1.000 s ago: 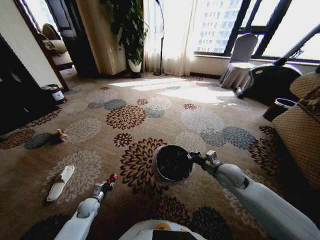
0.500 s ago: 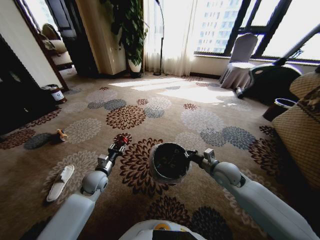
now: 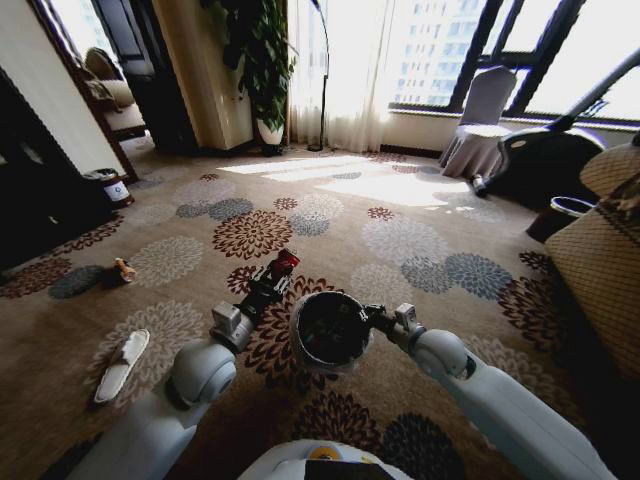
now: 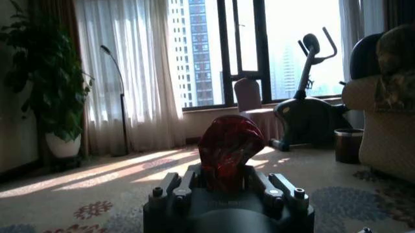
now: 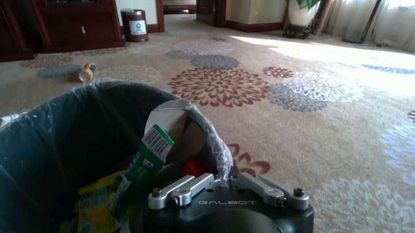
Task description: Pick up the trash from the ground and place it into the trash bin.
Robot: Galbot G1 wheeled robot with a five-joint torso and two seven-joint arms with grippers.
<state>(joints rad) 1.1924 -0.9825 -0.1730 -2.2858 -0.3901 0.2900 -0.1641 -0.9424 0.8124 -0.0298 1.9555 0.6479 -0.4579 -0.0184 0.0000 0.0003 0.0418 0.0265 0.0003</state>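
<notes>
Left gripper [image 3: 283, 264]: raised, jaws clamped on crumpled red wrapper [image 4: 228, 150], just left of bin.
Right gripper [image 3: 372, 318]: jaws clamped on trash bin [image 3: 327, 331] rim.
Slipper-shaped piece [image 3: 120, 364]: carpet, near left.

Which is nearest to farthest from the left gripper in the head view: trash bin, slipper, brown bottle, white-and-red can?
From the left gripper, shut on the red wrapper:
1. Trash bin, just to its right, held by the right gripper.
2. Slipper, left.
3. Slipper, left.
4. White-and-red can, far left.
</notes>
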